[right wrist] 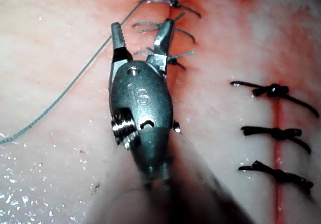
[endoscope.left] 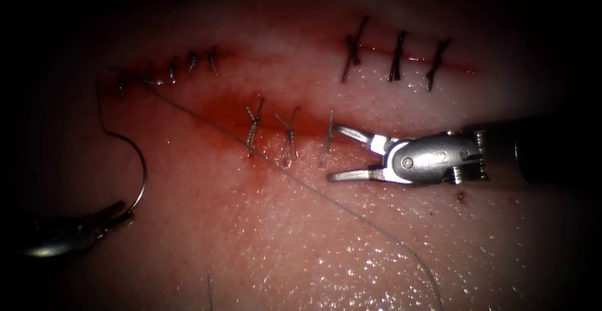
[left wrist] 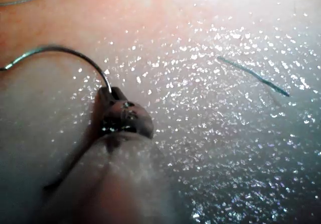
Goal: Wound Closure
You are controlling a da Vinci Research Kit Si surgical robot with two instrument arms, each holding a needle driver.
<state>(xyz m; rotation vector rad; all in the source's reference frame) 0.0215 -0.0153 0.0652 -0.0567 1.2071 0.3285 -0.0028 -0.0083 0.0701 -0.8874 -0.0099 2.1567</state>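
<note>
The left tool (endoscope.left: 122, 214) is at the lower left of the tissue (endoscope.left: 301, 242), jaws shut on one end of the curved needle (endoscope.left: 139, 160). The needle arcs up free above the surface, outside the tissue; the left wrist view shows the same needle (left wrist: 70, 53) held at the left tool's tip (left wrist: 113, 94). The thread (endoscope.left: 301, 182) runs from the left end of the cut diagonally down to the lower right. The right tool (endoscope.left: 332, 151) lies just right of the middle row of stitches (endoscope.left: 290, 132), jaws open and holding nothing; its open jaws also show at the right tool (right wrist: 141, 33).
Three dark stitches (endoscope.left: 395, 57) close the upper right part of the cut, and several small ones (endoscope.left: 182, 66) the upper left part. Red fluid (endoscope.left: 219, 107) stains the tissue around the middle stitches. A loose cut thread end (left wrist: 253, 76) lies on the tissue.
</note>
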